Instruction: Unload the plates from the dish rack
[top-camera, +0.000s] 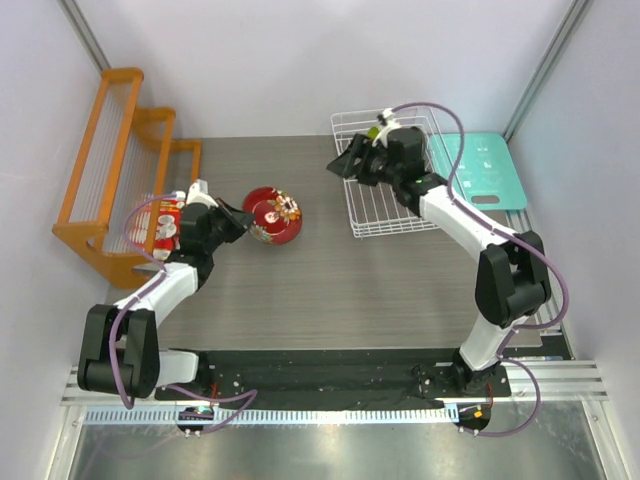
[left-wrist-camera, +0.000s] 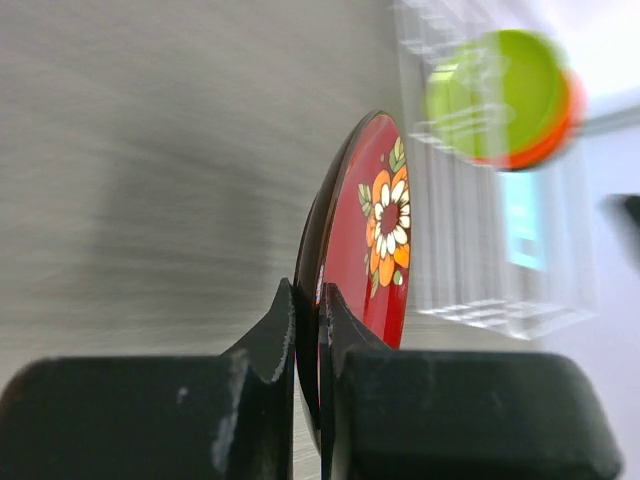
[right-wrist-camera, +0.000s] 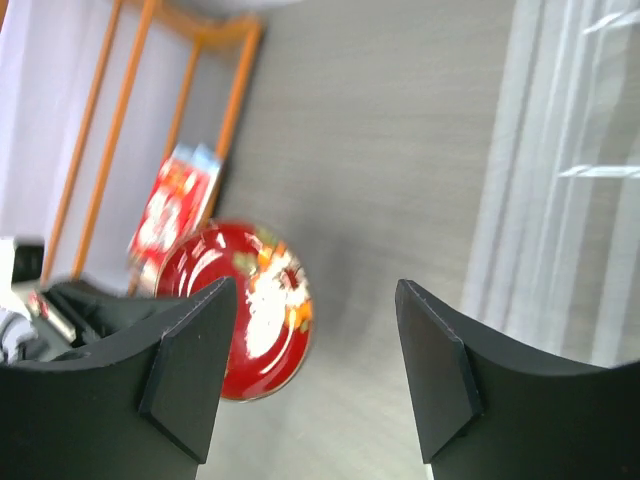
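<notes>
My left gripper (top-camera: 235, 222) is shut on the rim of the glossy red floral plate (top-camera: 273, 215) and holds it tilted on edge over the table's left middle. The wrist view shows the jaws (left-wrist-camera: 318, 300) clamped on the red plate (left-wrist-camera: 378, 240). The white wire dish rack (top-camera: 385, 205) stands at the back right. The lime-green plate (left-wrist-camera: 495, 95) stands in it with the orange plate (left-wrist-camera: 572, 112) behind. My right gripper (top-camera: 343, 163) is open and empty, just left of the rack's left edge. In its own view the right gripper (right-wrist-camera: 315, 288) has the red plate (right-wrist-camera: 245, 330) to its left and the rack (right-wrist-camera: 560, 200) to its right.
An orange stepped wooden rack (top-camera: 115, 160) stands at the far left. A red snack packet (top-camera: 165, 222) leans by it, close behind my left gripper. A teal board (top-camera: 485, 170) lies right of the dish rack. Walls close in on both sides.
</notes>
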